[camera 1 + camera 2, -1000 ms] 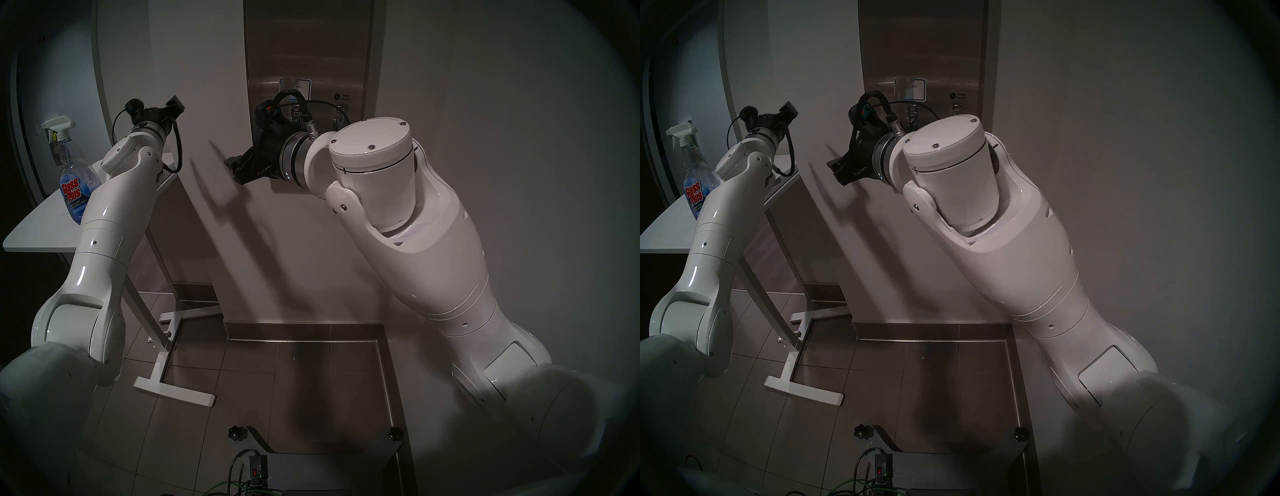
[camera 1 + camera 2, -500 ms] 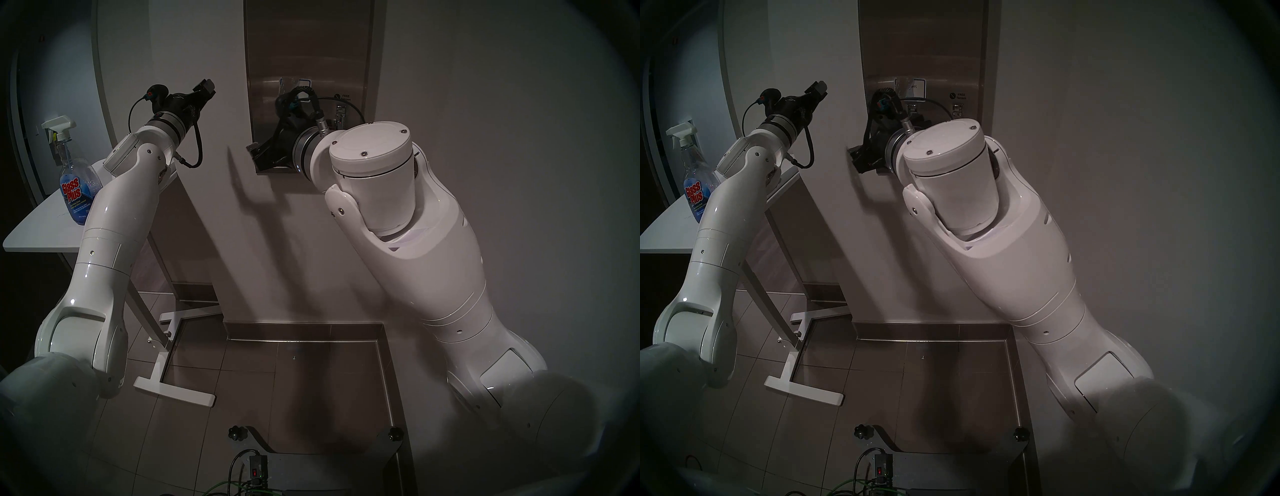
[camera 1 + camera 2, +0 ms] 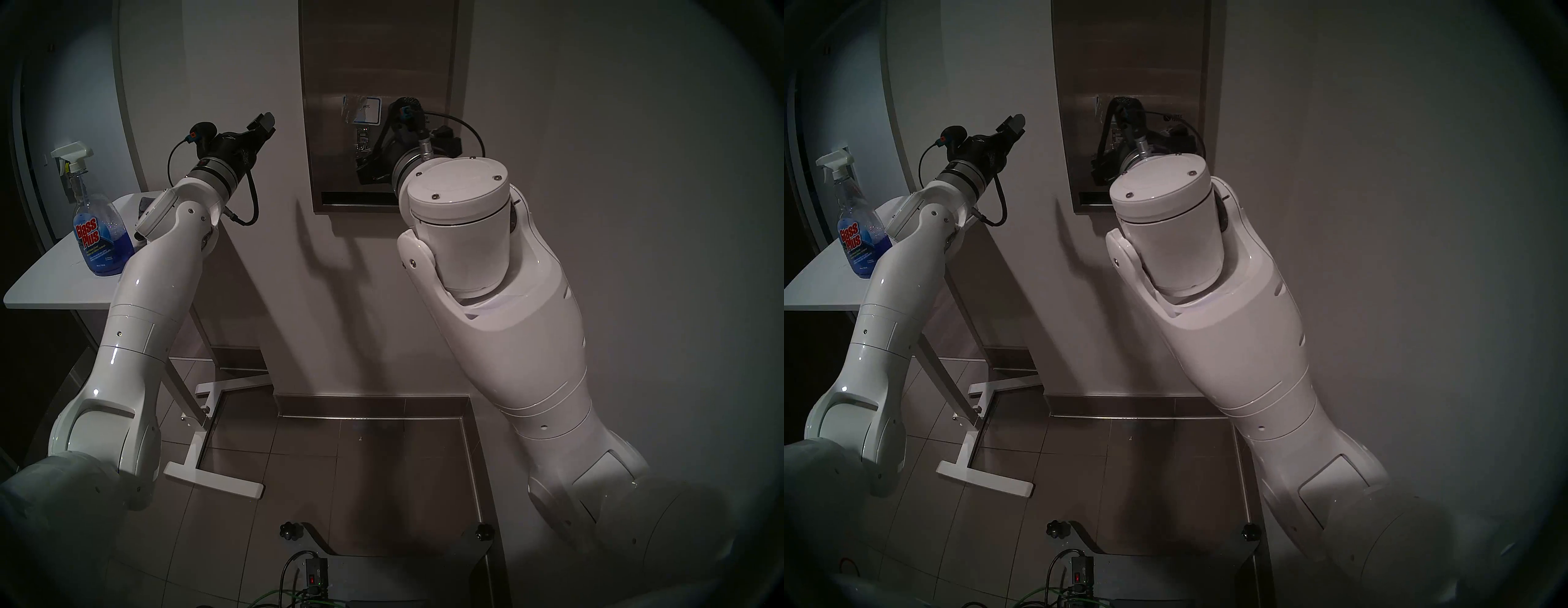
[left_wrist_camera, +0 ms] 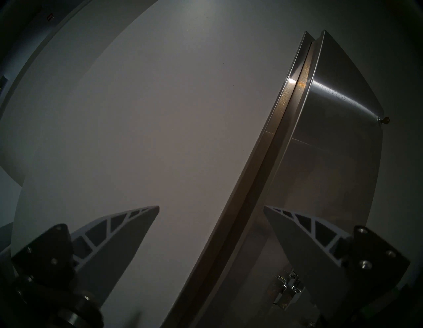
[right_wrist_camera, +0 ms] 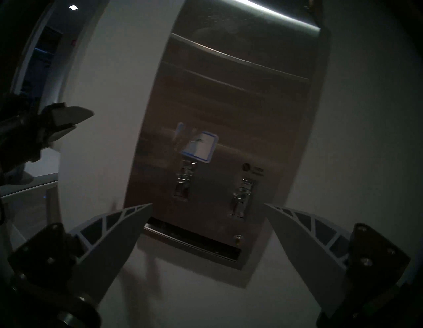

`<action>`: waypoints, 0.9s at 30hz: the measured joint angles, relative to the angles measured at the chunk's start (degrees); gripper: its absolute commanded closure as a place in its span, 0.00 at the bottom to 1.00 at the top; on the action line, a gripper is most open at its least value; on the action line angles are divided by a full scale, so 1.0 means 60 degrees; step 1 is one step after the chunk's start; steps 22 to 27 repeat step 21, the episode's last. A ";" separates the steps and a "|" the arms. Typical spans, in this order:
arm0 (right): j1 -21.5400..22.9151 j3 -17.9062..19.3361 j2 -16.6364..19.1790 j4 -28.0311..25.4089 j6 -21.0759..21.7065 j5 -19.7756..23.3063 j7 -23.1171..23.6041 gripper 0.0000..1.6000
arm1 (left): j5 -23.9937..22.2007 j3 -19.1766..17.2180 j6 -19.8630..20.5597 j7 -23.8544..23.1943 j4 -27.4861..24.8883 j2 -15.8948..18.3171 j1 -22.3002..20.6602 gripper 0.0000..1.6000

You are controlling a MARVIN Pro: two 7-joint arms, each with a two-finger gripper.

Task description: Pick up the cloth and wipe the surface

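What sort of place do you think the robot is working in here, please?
Most likely a public restroom: a stainless-steel dispenser panel marked "FREE Tampon" is recessed in the white wall, the floor is tiled, and a Glass Plus spray bottle stands on a white table.

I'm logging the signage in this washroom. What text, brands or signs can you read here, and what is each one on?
"Glass Plus": on the spray bottle standing on the white table.
"FREE": beside a round sign on the steel panel; the line beneath it is too small to read.
Blue-bordered label on the panel: a few characters, too blurred to read.
Fine print low on the bottle: too small to read.
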 measured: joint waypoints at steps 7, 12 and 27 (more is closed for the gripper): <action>-0.0495 -0.0069 -0.0324 -0.0320 -0.0002 -0.0212 -0.0907 0.00 | 0.0189 0.0109 -0.0528 0.0133 -0.0004 -0.0342 0.0288 0.00; -0.0727 -0.0313 -0.0358 -0.0600 -0.0002 -0.0305 -0.1167 0.00 | 0.0470 0.0244 -0.0963 0.0310 0.0008 -0.0534 0.0476 0.00; -0.0829 -0.0485 -0.0366 -0.0759 -0.0002 -0.0345 -0.1397 0.00 | 0.0819 0.0397 -0.1430 0.0280 0.0063 -0.0713 0.0681 0.00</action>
